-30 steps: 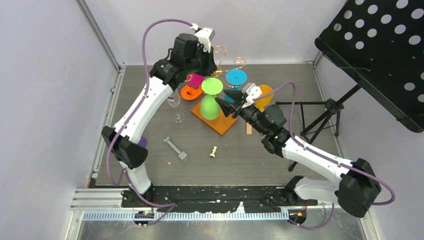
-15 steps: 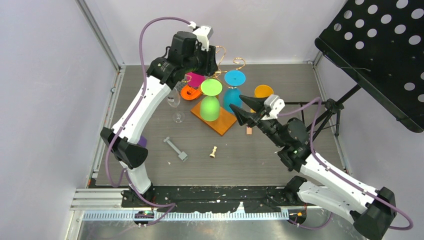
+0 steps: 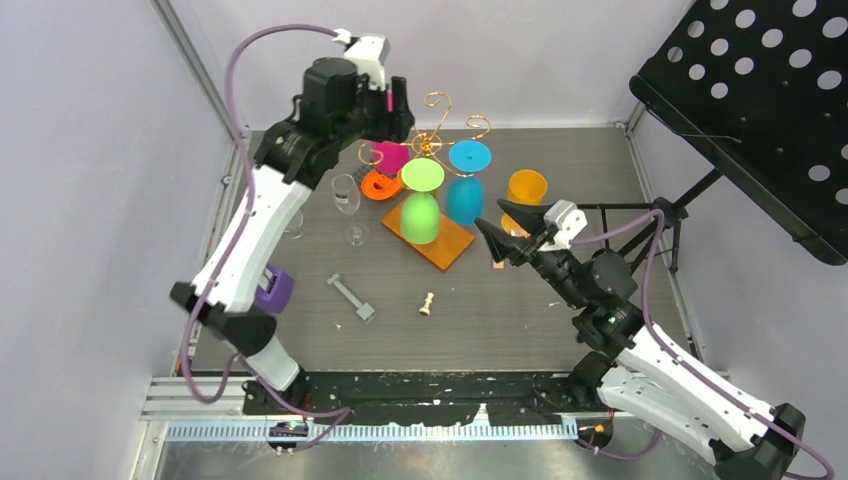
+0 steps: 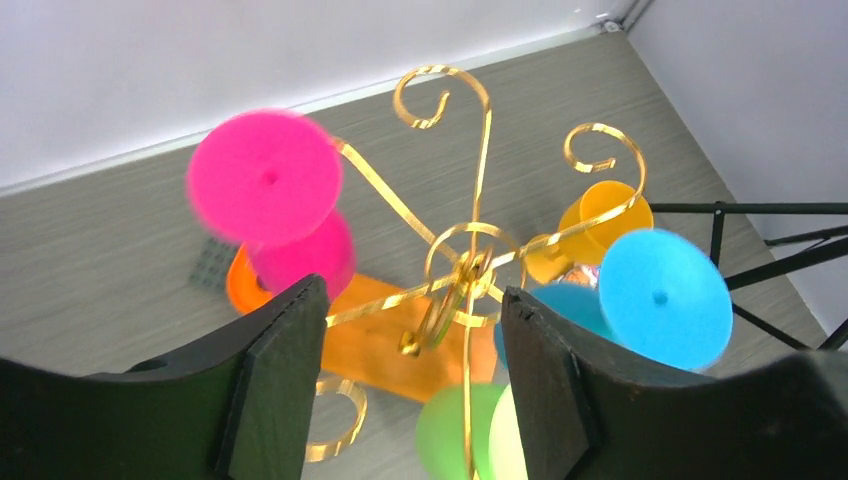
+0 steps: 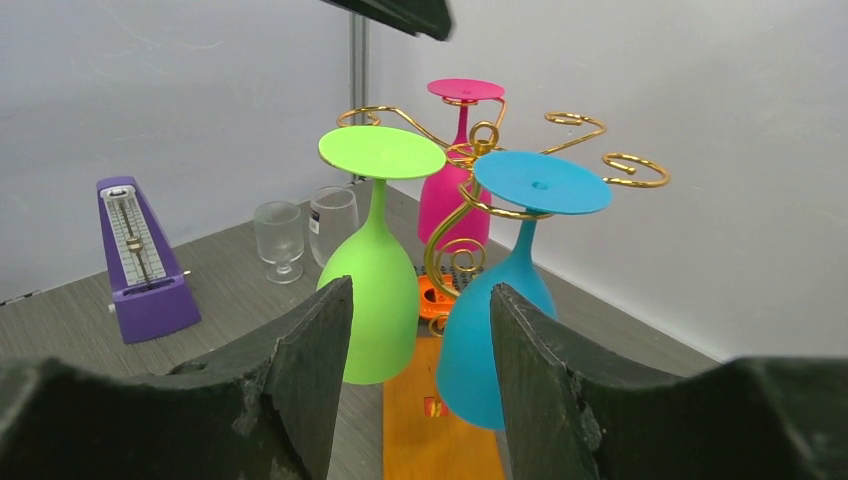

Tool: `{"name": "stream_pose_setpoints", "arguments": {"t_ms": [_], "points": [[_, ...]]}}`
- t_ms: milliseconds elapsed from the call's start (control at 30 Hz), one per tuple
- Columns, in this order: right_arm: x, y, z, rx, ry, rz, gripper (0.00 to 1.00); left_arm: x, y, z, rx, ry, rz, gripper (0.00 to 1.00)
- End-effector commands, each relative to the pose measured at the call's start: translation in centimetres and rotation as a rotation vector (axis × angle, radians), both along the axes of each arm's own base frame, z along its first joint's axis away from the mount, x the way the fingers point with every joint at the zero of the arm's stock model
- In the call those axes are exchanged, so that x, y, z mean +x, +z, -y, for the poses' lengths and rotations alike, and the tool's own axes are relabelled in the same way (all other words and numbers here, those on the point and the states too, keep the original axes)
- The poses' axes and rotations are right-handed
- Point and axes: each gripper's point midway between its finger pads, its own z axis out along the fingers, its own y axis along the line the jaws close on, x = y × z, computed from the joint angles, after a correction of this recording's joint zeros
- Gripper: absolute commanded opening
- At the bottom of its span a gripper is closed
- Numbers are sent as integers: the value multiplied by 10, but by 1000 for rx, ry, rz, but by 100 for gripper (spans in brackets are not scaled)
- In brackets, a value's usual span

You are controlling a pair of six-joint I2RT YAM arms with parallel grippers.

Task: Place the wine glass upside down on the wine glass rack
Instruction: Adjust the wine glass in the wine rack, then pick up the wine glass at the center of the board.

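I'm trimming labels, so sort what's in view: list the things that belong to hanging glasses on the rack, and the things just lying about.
Job: rack; green glass, blue glass and pink glass hanging on it; yellow glass off it.
Lying about: metronome, chess piece, grey bar, music stand.

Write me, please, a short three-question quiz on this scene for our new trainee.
1. True or false: the left gripper and the right gripper are both open and hold nothing.
2. How many glasses hang upside down on the wine glass rack? A one, B two, C three, D four.
3. Name the purple thing standing left of the rack in the right wrist view.

Key:
1. True.
2. C: the pink glass, the green glass and the blue glass.
3. A metronome.
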Motion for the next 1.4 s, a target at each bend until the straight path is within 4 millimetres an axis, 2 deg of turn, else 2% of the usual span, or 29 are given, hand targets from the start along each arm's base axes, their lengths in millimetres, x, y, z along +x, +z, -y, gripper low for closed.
{"name": "stream_pose_setpoints", "arguments": {"t_ms": [0,133,233,300,367,400,500,667,867,1100,1367], "points": [[-5,9,22,37,-67,-7,59,-36,45,-59,-54,153,135,66],[-10,10,34,48,-95,-50,59,-63,27,-107,-106,285,99,73],[-12,10,44,75,-126,-138,60,-73,-5,-132,-99,358,22,75],[-11,9,51,80,-162,-197,61,-78,-25,-142,-71,382,-28,80],[-9,0,56,64,-193,-264,62,-79,-47,-147,-39,399,-91,83],[-9,2,58,67,-198,-275,62,-78,-57,-147,-23,400,-118,83],[-9,-10,57,58,-205,-341,62,-74,-83,-144,20,396,-196,85],[-12,-18,58,71,-203,-372,62,-56,-112,-144,75,426,-277,87],[-12,-24,60,61,-212,-389,62,-33,-129,-143,84,443,-322,82],[-11,-30,58,51,-212,-403,62,-16,-133,-150,77,478,-330,76],[-11,-33,58,35,-212,-407,63,-1,-144,-158,86,505,-351,62]]}}
